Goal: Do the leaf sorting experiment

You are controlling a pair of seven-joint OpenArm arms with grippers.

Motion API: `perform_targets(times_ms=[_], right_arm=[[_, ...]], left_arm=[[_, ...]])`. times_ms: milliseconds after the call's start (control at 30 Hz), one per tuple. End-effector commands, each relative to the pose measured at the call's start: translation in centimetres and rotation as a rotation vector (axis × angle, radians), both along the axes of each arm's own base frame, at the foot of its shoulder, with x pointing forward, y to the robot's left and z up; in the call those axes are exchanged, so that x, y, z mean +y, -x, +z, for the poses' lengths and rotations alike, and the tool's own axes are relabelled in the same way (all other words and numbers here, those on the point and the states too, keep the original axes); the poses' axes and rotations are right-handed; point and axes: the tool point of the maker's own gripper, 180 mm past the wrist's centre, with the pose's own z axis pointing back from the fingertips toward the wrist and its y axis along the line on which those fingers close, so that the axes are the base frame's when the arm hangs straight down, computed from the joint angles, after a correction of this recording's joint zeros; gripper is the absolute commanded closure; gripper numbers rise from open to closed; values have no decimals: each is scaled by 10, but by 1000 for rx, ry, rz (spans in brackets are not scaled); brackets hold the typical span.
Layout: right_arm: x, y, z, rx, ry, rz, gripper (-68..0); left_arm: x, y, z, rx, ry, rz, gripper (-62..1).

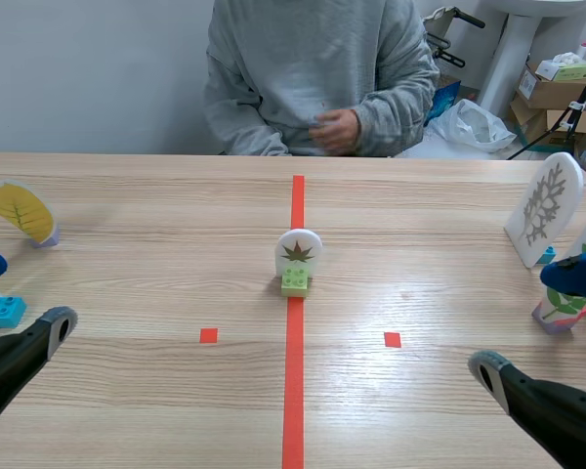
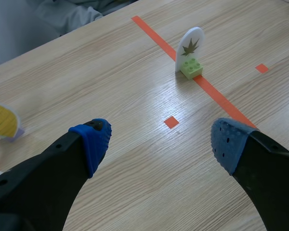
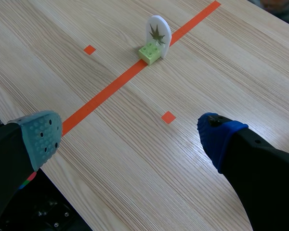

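Left gripper [image 2: 159, 143] and right gripper [image 3: 129, 137], both spread and empty, hung near us; leaf card [image 1: 298, 252] stood upright on its brick [image 1: 295, 282], on the centre tape [image 1: 293, 391]. We judged a glancing finger could topple it.

The scene view looks from between the arms, high over the near edge of the counter [image 1: 176, 410]. It faces across the counter toward the person [image 1: 313, 78] seated on the far side, with the brown leaf card [image 1: 298, 256] at mid-distance. The left wrist view looks forward and down past the left arm's fingers [image 2: 94, 139], close to the counter, with the brown leaf card ahead of them. The right wrist view looks likewise past the right arm's fingers [image 3: 38, 137]. All three views share the brown leaf card and the tape line [image 1: 293, 391] under it.
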Motion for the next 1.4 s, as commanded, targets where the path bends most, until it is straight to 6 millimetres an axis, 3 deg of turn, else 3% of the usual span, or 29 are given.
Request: perform_targets(times_ms=[0,1367], right_arm=[[-1,-3,6,-23,-9,6,-573],[-1,-3,6,-25,-11,7,-573]], left_arm=[[0,0,3,-9,10,4,-456],[2,-2,0,5,-4,8,-456]])
